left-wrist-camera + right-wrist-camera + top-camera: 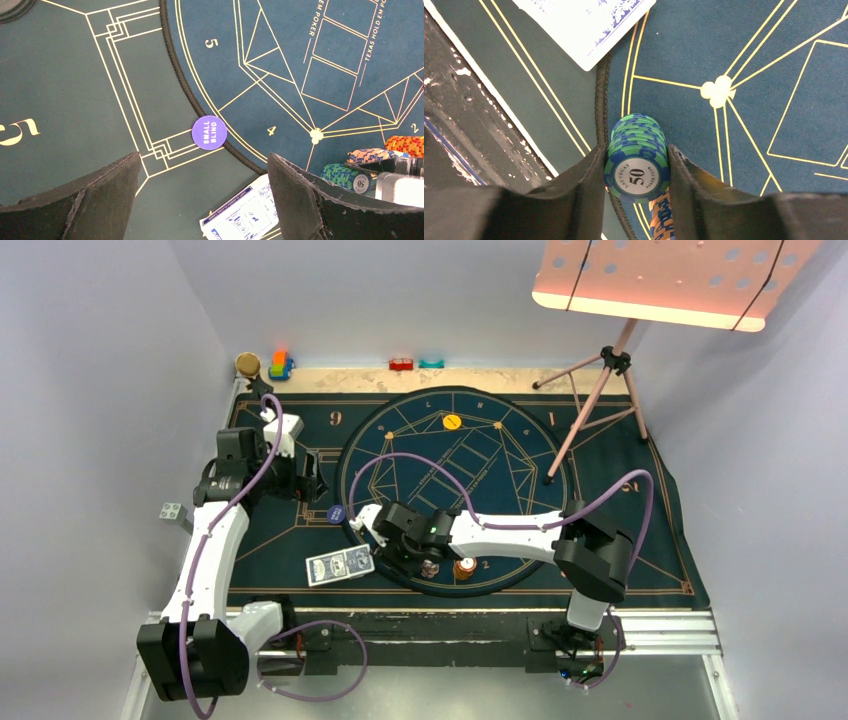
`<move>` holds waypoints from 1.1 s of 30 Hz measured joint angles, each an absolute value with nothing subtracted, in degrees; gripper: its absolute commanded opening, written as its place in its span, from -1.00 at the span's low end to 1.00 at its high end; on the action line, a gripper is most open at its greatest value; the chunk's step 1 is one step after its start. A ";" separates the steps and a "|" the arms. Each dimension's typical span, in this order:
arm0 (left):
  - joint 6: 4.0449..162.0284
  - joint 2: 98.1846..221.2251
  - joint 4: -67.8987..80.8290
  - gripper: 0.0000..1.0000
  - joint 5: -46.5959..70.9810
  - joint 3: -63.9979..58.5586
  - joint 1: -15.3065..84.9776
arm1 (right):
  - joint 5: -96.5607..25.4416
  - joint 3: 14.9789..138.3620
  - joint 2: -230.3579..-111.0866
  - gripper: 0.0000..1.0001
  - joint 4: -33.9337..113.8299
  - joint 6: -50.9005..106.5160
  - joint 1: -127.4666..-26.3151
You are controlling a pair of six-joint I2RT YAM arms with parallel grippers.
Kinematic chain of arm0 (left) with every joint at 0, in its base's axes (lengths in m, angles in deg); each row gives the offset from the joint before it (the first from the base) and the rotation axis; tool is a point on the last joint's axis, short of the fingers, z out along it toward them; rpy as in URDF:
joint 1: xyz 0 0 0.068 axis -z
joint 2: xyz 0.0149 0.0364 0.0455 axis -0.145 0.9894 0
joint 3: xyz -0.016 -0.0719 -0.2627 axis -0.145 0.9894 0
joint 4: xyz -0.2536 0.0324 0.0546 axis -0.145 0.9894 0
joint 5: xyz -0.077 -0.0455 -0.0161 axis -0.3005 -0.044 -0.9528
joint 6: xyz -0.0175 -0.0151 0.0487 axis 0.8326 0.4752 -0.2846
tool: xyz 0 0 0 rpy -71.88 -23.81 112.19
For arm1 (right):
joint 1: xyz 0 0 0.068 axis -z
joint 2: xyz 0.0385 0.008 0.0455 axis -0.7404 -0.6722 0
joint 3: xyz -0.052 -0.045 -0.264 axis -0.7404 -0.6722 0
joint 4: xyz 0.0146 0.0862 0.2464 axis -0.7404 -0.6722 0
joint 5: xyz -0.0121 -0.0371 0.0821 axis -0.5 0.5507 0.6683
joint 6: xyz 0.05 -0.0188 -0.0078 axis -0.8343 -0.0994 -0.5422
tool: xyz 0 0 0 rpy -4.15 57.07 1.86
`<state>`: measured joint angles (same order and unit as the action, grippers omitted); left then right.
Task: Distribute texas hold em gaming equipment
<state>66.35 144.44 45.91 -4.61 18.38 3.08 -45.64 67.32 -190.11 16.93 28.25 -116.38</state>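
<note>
In the right wrist view my right gripper (636,165) has a finger pressed on each side of a green-and-blue stack of poker chips (637,155) marked 50, at the rim of the round blue mat. An orange-and-blue chip stack (663,215) stands just behind it. Blue-backed playing cards (584,25) lie on the green felt beyond. From above, the right gripper (418,558) is low beside the chip stacks (465,568), and the cards (340,565) lie to its left. My left gripper (204,160) hovers open and empty near a purple "small blind" chip (209,132).
A yellow chip (452,422) lies at the far side of the round mat. A tripod stand (590,410) with a pink tray stands at the back right. Toy blocks (281,364) and a cork-topped stand (247,364) sit at the back left edge.
</note>
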 measured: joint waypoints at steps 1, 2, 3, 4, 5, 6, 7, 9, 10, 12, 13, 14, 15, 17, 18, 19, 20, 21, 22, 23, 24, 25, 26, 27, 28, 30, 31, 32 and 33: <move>66.35 144.44 45.91 0.99 -4.61 18.38 3.08 | -45.66 67.32 -190.11 -0.57 16.95 28.12 -116.38; 66.35 144.42 45.91 0.99 -4.58 18.38 3.08 | -45.68 67.32 -190.11 -0.69 17.04 28.19 -116.38; 66.35 144.39 45.91 0.99 -4.58 18.38 3.08 | -45.68 67.30 -190.11 -0.77 17.04 28.23 -116.38; 66.35 144.37 45.91 0.99 -4.58 18.38 3.08 | -45.70 67.30 -190.11 -0.82 17.04 28.23 -116.38; 66.35 144.37 45.91 0.99 -4.58 18.38 3.08 | -45.75 67.32 -190.11 -0.89 17.04 28.25 -116.38; 66.35 144.37 45.91 0.99 -4.56 18.38 3.08 | -45.83 67.30 -190.11 -0.95 17.04 28.23 -116.38; 66.35 144.37 45.91 0.99 -4.56 18.38 3.08 | -45.97 67.32 -190.11 -1.00 17.04 28.23 -116.38; 66.35 144.37 45.91 0.99 -4.56 18.38 3.08 | -46.36 67.32 -190.11 -1.00 17.01 28.23 -116.38; 66.38 144.37 45.91 0.99 -4.50 18.38 3.08 | -46.47 67.36 -190.11 -1.00 16.99 28.23 -116.38; 66.42 144.33 45.91 0.99 -4.23 18.38 3.08 | -46.73 67.75 -190.11 -1.00 16.56 28.23 -116.43; 66.44 144.31 45.93 0.99 -4.06 18.38 3.06 | -46.86 68.17 -190.09 -1.00 16.18 28.23 -116.45; 66.48 144.26 45.91 0.99 -3.84 18.38 3.06 | -47.15 68.76 -190.09 -1.00 15.88 28.23 -116.45; 66.59 144.24 45.91 0.99 -3.64 18.38 3.01 | -47.47 69.57 -190.09 -1.00 15.62 28.23 -116.43; 67.01 144.22 45.93 0.99 -3.25 18.38 2.82 | -48.24 71.56 -190.09 -1.00 15.51 28.23 -116.34; 67.38 144.22 45.91 0.99 -3.05 18.38 2.71 | -48.33 72.72 -190.09 -1.00 15.57 28.23 -116.19; 67.49 144.22 45.93 0.99 -2.81 18.38 2.60 | -48.39 73.70 -190.11 -1.00 15.62 28.23 -115.97; 67.64 144.22 45.93 0.99 -2.66 18.38 2.45 | -48.41 75.60 -190.35 -1.00 15.70 28.23 -115.68; 67.84 144.22 45.93 0.99 -2.49 18.38 2.25 | -48.41 76.43 -190.54 -1.00 15.90 28.23 -115.25; 67.91 144.20 45.93 0.99 -2.33 18.38 1.90 | -48.33 77.85 -191.07 -1.00 16.07 28.21 -114.66; 67.95 144.18 45.96 0.99 -2.18 18.38 1.51 | -48.15 79.25 -191.83 -1.00 16.47 28.21 -113.96; 67.99 144.13 45.96 0.99 -2.07 18.38 1.00 | -48.02 80.52 -192.77 -1.00 17.04 28.14 -113.17; 68.01 144.11 45.96 0.99 -2.03 18.38 0.59 | -47.87 81.79 -193.89 -1.00 17.56 28.05 -112.23; 68.04 144.04 45.96 0.99 -2.03 18.38 0.17 | -47.69 83.10 -195.35 -1.00 18.09 28.01 -111.16; 68.04 144.00 45.96 0.99 -2.03 18.38 -0.11 | -47.67 84.43 -196.93 -1.00 18.57 27.99 -110.09; 68.06 143.94 45.96 0.99 -2.05 18.38 -0.31 | -47.65 85.83 -198.72 -1.00 18.87 27.99 -109.17; 68.04 143.83 45.96 0.99 -2.09 18.38 -0.35 | -47.60 88.56 -202.24 -1.00 19.09 27.99 -107.84; 68.04 143.80 45.98 0.99 -2.20 18.38 -0.35 | -47.58 90.14 -204.25 -1.00 19.16 27.99 -107.12; 68.01 143.78 45.98 0.99 -2.29 18.38 -0.35 | -47.54 91.49 -206.13 -1.00 19.31 27.99 -106.59; 68.04 143.72 45.98 0.99 -2.35 18.38 -0.35 | -47.54 92.58 -207.75 -1.00 19.42 27.99 -106.24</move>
